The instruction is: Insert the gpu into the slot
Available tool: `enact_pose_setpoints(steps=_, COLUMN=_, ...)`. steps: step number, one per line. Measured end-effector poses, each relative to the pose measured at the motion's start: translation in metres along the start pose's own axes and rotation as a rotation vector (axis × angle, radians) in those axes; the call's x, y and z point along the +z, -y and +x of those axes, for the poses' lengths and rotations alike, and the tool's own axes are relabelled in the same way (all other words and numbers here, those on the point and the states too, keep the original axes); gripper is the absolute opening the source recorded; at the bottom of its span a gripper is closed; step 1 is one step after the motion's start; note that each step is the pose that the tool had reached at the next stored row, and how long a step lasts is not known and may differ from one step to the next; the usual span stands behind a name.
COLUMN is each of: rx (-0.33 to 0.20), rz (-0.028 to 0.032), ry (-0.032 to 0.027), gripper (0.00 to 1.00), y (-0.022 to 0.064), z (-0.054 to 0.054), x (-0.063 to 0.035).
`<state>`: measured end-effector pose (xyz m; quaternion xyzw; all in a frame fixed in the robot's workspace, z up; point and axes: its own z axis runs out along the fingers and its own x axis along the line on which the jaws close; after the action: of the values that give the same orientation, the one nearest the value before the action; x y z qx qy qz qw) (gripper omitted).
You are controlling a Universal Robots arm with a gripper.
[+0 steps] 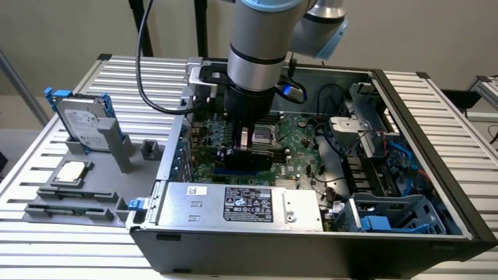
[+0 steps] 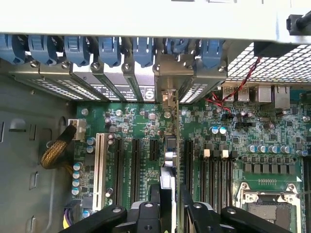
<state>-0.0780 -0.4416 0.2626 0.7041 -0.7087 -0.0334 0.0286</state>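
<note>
First, the exterior view: a grey-and-silver robot arm reaches straight down into an open black computer case (image 1: 311, 251) lying on a slatted metal table (image 1: 70, 245). Its black gripper (image 1: 251, 147) is closed on the gpu (image 1: 257, 158), a small flat black rectangular card, which stands on edge over the green motherboard (image 1: 300, 146). Just under the card's lower edge shows a short stretch of the slot (image 1: 242, 173), a long narrow bright-blue plastic strip. Whether the card's edge is in it cannot be told. A large silver labelled power-supply box (image 1: 241, 204) lies just beside the slot, nearer the camera. To the exterior view's left, outside the case, a silver hard drive (image 1: 80, 119) stands in a grey holder and a square silver processor chip (image 1: 72, 171) rests on a grey tray.

Next, the wrist view: the two black fingers (image 2: 187, 201) press the card from either side. The gpu (image 2: 167, 179) is seen edge-on between them, running across the motherboard (image 2: 131, 121) toward a silver metal bracket (image 2: 167, 97) at the case's rear wall. The card stands between black expansion slots (image 2: 136, 165), parallel to them. A white expansion slot (image 2: 99, 167) lies off to one side; the black memory slots (image 2: 214, 170) and the square silver CPU socket (image 2: 267, 199) lie on the other. Blue plastic clips (image 2: 109, 48) line the rear bracket bays.
</note>
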Motion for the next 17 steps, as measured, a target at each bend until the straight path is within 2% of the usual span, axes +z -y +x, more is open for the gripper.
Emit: enact_pose_setpoints(steps=17, rx=0.015, rz=-0.0036, ry=0.0010, gripper=0.26, y=0.0003, z=0.0015, x=0.0027)
